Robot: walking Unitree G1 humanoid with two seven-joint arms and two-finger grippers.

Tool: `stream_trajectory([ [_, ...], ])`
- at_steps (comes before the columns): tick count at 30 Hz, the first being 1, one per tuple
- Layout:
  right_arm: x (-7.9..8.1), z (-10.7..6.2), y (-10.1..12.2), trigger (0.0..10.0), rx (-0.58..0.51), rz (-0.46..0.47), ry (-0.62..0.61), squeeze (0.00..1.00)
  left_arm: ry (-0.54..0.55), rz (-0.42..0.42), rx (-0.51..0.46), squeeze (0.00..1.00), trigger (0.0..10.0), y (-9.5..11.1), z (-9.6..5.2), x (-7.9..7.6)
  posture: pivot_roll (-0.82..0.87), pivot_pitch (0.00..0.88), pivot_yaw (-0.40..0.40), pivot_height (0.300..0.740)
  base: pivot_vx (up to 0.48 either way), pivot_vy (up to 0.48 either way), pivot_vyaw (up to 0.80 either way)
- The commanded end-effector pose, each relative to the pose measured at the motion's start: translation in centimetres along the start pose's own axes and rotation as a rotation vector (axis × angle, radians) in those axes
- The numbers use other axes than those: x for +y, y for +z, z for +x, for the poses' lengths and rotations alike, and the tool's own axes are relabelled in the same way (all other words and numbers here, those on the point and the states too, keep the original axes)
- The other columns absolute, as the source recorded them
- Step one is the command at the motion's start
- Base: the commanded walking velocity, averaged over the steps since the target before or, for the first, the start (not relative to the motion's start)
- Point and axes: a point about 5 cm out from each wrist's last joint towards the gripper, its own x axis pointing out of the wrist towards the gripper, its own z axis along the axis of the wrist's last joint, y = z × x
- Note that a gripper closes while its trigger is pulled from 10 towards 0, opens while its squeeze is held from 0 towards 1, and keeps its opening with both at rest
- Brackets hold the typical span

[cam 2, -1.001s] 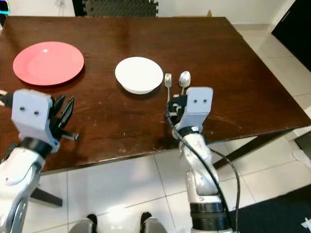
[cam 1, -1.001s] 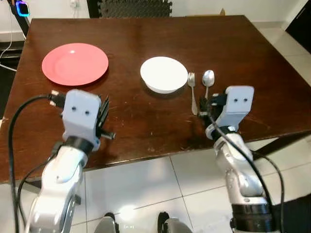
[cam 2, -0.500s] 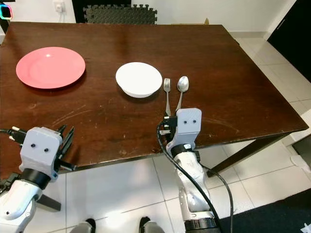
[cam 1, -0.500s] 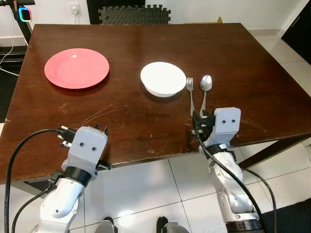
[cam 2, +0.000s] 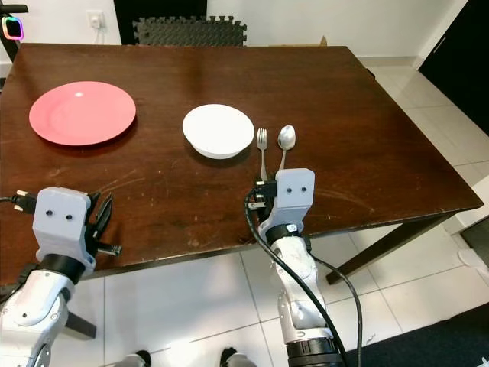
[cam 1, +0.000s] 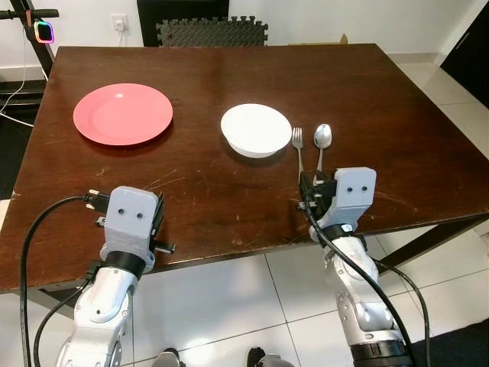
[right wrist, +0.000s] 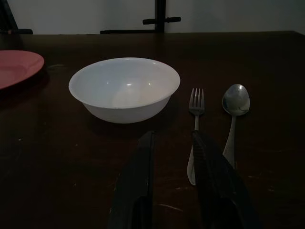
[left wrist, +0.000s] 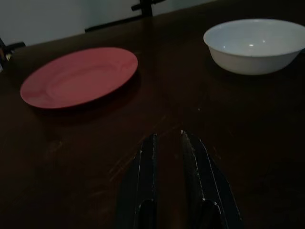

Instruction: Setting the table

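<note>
Hovering lower centre of frame, right pincer slightly parted, empty, near the fork's handle; left pincer likewise

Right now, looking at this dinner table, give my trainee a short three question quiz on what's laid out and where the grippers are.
1. True or false: the fork lies between the white bowl and the spoon.
2. Which dish sits nearer the robot's left side? A: the red plate. B: the white bowl.
3. Fill in: the right gripper hovers over the table near the handle end of the ____.

Key
1. True.
2. A.
3. Fork. The left gripper is near the table's front edge, its fingers slightly apart with nothing between them.
</note>
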Motion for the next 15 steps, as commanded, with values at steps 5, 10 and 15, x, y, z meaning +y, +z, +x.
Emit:
stream_trajectory([
  [5,-0.6,-0.4,-0.9,10.0,0.020,0.012,-0.025,0.00,-0.019,0.022,0.023,0.00,10.0,-0.9,0.0,-0.4,0.11,0.100,-0.012,0.740,0.000,0.000,0.00],
  [10,-0.5,-0.4,-1.0,10.0,0.021,0.011,-0.026,0.00,-0.016,0.006,0.020,0.00,10.0,-0.9,0.6,-0.5,0.10,0.099,-0.009,0.740,0.000,0.000,0.00],
  [15,-0.6,-0.4,-1.0,10.0,0.019,0.009,-0.032,0.00,-0.020,-0.001,0.018,0.00,10.0,-0.9,0.9,-0.6,0.10,0.099,-0.005,0.740,0.000,0.000,0.00],
])
